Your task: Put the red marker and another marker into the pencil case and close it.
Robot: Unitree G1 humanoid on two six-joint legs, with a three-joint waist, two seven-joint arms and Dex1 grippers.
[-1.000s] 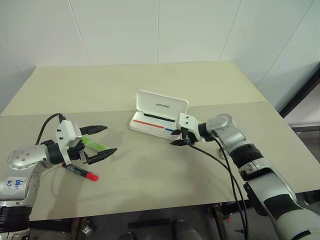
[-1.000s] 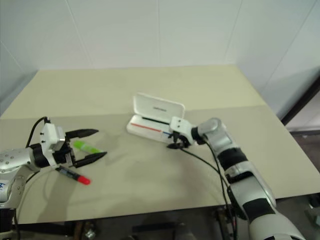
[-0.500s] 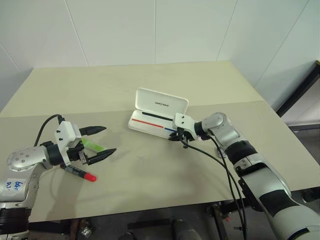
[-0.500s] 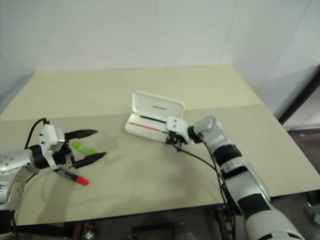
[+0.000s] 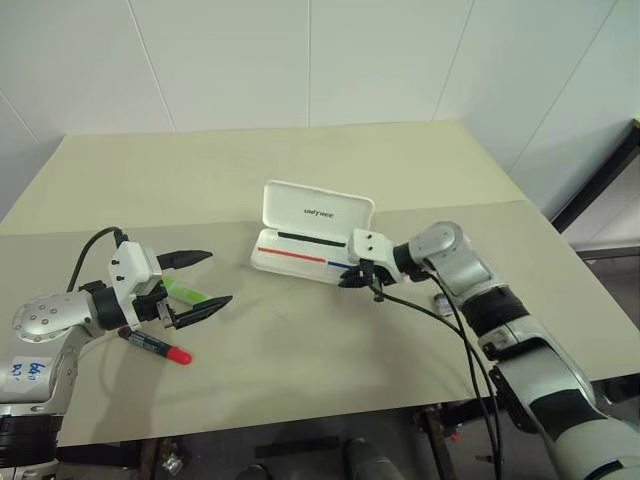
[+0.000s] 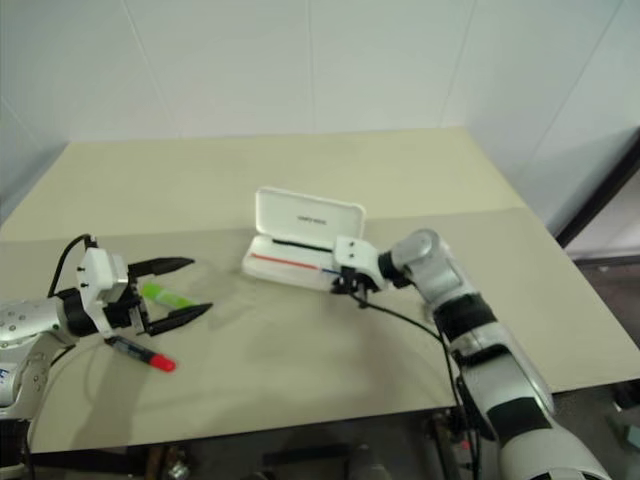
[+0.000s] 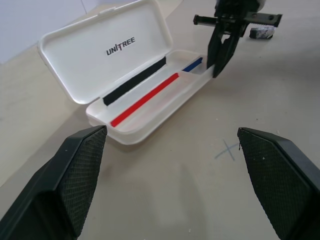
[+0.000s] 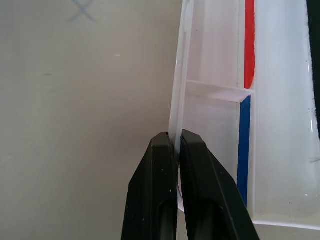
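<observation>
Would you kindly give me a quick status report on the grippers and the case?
Right gripper shut on pencil case front wall. Left gripper open, empty, above green marker. Case open, empty. Red marker on table.

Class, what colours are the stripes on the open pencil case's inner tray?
Red and blue stripes on the white hard hinged pencil case, with a black strip behind; clearest in the left wrist view.

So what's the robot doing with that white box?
The robot's right gripper is shut on the front wall of the open pencil case, which sits on the table with its lid up and nothing inside. The left gripper is open and hangs over the green marker. The red marker lies on the table next to it. Neither marker is in the case yet.
</observation>
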